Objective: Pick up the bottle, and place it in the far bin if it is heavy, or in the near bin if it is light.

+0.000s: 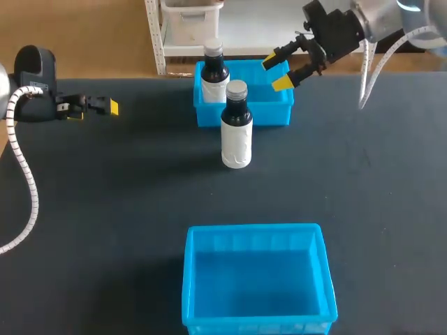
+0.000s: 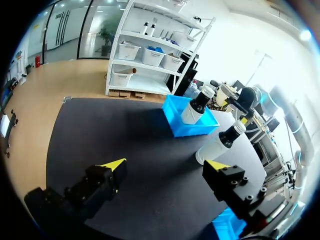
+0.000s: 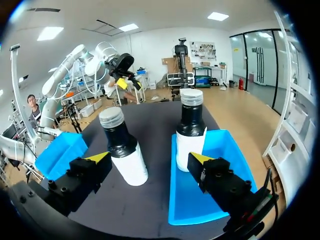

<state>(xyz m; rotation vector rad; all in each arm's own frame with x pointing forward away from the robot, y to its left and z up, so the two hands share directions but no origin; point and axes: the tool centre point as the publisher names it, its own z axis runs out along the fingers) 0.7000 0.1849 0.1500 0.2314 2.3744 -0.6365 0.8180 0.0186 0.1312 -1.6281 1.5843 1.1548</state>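
The right tool [image 1: 278,72] hangs open over the far bin [image 1: 274,113], which holds a bottle [image 1: 214,73]. The left tool [image 1: 110,107] is open, far left. A second bottle [image 1: 236,129] stands on the worktop [image 1: 105,209].

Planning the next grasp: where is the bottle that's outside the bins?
Head view: the loose bottle stands upright mid-table, just in front of the far bin, which holds a second bottle.
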